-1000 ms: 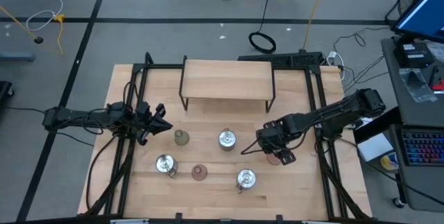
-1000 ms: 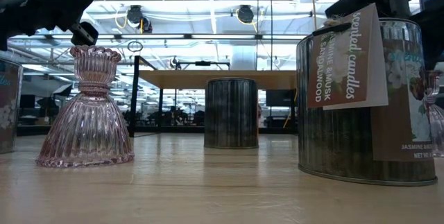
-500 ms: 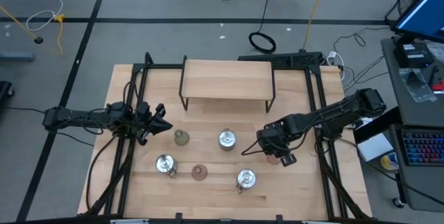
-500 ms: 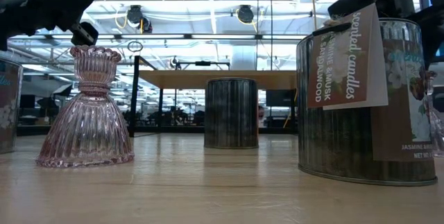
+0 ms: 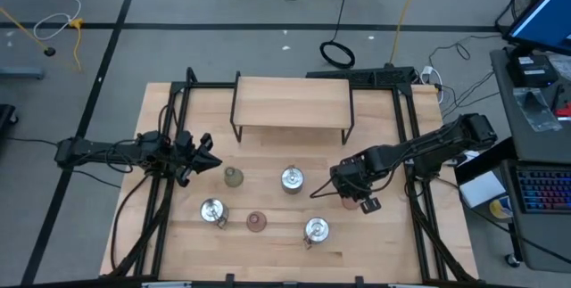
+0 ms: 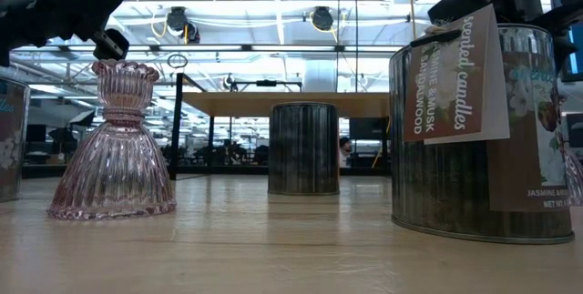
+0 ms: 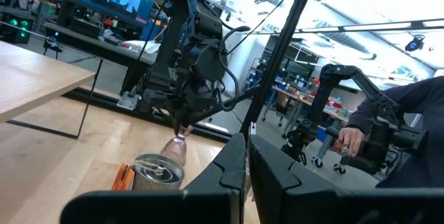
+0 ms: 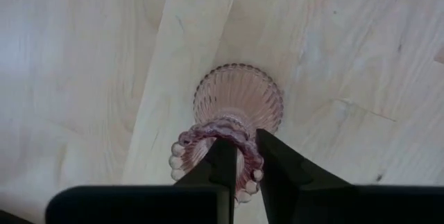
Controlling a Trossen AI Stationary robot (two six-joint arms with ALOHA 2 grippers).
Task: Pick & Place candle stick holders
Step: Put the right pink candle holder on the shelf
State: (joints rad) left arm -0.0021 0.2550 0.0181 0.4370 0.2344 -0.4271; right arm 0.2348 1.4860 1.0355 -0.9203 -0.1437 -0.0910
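A pinkish glass candle stick holder (image 8: 238, 99) stands on the table's right half, with my right gripper (image 8: 246, 156) shut on its top from above; in the high view the gripper (image 5: 354, 197) covers it. On the table also stand an olive glass holder (image 5: 233, 176), another pink glass holder (image 5: 256, 222) and three silver candle tins. My left gripper (image 5: 203, 156) hovers shut at the table's left, beside the olive holder, and holds nothing. My right gripper pinches the wall of the holder's beaded top cup (image 8: 251, 135) between its two fingers; one finger (image 8: 223, 156) seems to be inside the cup and the other outside. The fingers point straight down. The holder stands upright with its flared base (image 8: 238, 92) on the table.
A low wooden shelf on black legs (image 5: 292, 101) stands at the table's far middle. Black frame rails (image 5: 166, 190) run along the left and right sides. Beyond the table, the left wrist view shows a person's hand (image 7: 347, 138) on another rig.
My right gripper's fingers have shut on the pink holder's top cup, while the arm has stayed in place. The holder stays standing on the table.
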